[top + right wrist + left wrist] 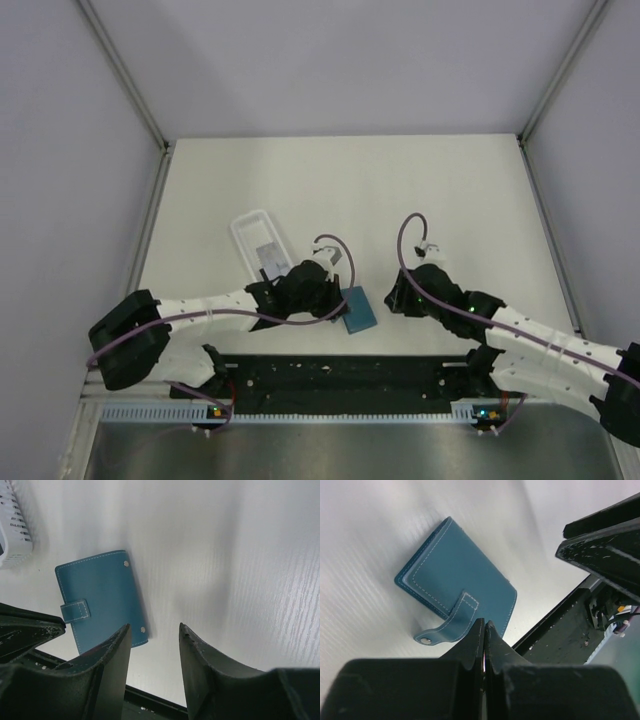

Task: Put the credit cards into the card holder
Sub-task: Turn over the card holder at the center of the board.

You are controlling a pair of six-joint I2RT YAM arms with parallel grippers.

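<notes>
You have the card holder (357, 310) lying closed and flat on the table (330, 180), between the two arms and close to the near edge, its strap undone and sticking out past one side. Your left jaws are clenched together with nothing in them, their tips just beside the holder's edge by the strap; whether they touch it cannot be told. Your right jaws stand released, apart over bare table near the holder. The white tray (262, 245) sits farther back on the left, something pale inside, too small to name

White table (350, 190) with teal card holder (357, 310), white tray (262, 240)
</notes>
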